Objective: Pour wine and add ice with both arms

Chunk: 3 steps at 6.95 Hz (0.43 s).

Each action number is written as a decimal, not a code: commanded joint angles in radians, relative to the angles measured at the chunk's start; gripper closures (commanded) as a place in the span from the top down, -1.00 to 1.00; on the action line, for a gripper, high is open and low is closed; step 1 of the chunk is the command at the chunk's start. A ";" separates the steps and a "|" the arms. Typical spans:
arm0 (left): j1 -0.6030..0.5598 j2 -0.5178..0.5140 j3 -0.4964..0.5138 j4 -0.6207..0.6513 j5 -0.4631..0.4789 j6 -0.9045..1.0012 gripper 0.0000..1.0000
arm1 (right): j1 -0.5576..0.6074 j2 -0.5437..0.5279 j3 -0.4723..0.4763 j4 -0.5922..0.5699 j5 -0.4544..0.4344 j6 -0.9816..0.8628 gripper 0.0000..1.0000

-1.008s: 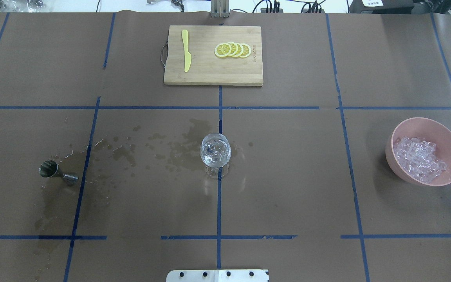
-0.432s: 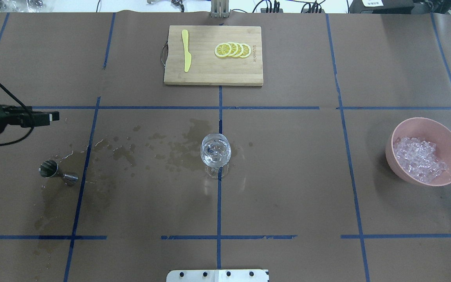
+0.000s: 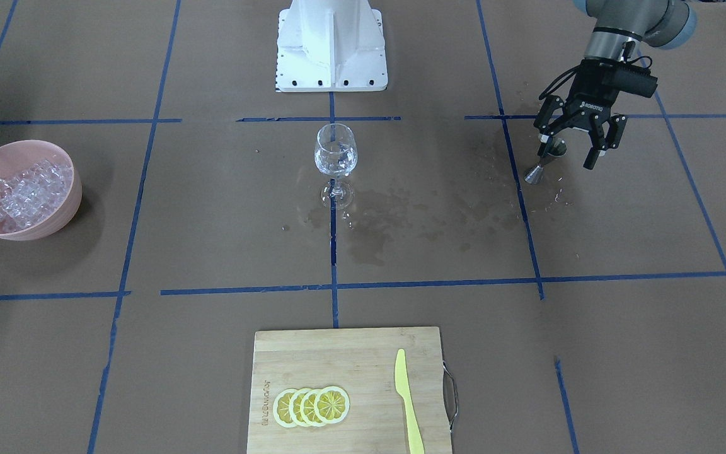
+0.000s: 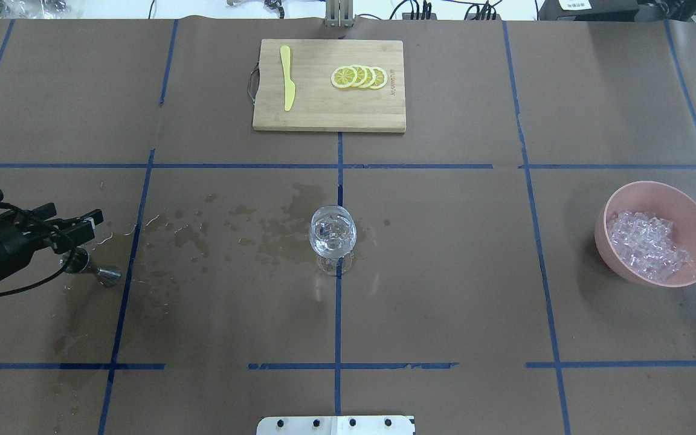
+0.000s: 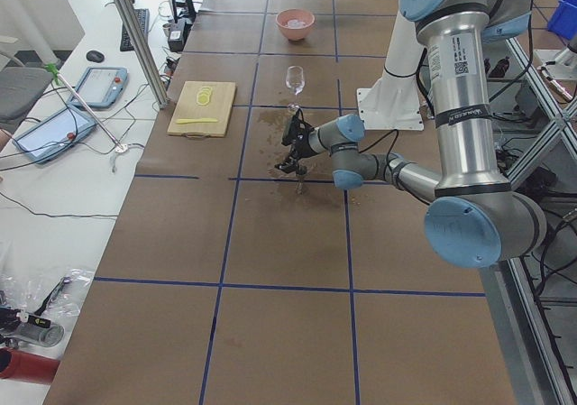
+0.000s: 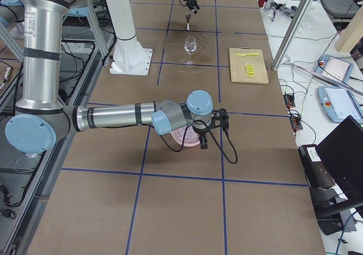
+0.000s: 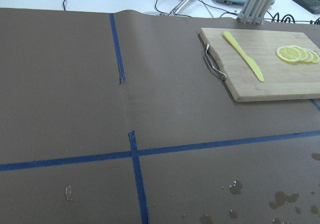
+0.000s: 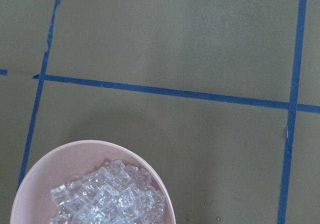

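A clear wine glass [image 4: 333,232] stands upright at the table's middle; it also shows in the front view [image 3: 335,151]. A small steel jigger [image 4: 105,275] stands at the left on wet paper. My left gripper [image 4: 90,224] is open and hovers just above the jigger [image 3: 534,174], fingers astride its upper cup in the front view [image 3: 566,157]. A pink bowl [image 4: 656,186] at the right holds the ice [image 4: 647,244], many small clear cubes. My right gripper [image 6: 204,137] shows in the exterior right view, above the bowl; I cannot tell if it is open. Its wrist view shows the ice [image 8: 110,199].
A wooden cutting board [image 4: 324,115] at the far middle carries a yellow knife [image 4: 287,78] and lemon slices [image 4: 360,77]. Wet stains [image 4: 275,229] spread between jigger and glass. The white pedestal base [image 3: 331,63] stands in front of the glass.
My left arm has come in from the left edge of the overhead view and moved nearer, ending over the jigger. The glass, bowl and board have not moved.
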 commanded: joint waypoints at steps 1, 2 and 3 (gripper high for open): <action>0.140 0.061 -0.035 -0.002 0.299 -0.014 0.98 | -0.010 0.001 0.001 0.000 0.001 0.001 1.00; 0.229 0.062 -0.030 -0.002 0.449 -0.027 0.98 | -0.013 0.004 0.001 0.001 0.000 0.001 1.00; 0.324 0.062 0.018 -0.002 0.581 -0.118 0.98 | -0.016 0.005 0.001 0.000 0.000 0.001 1.00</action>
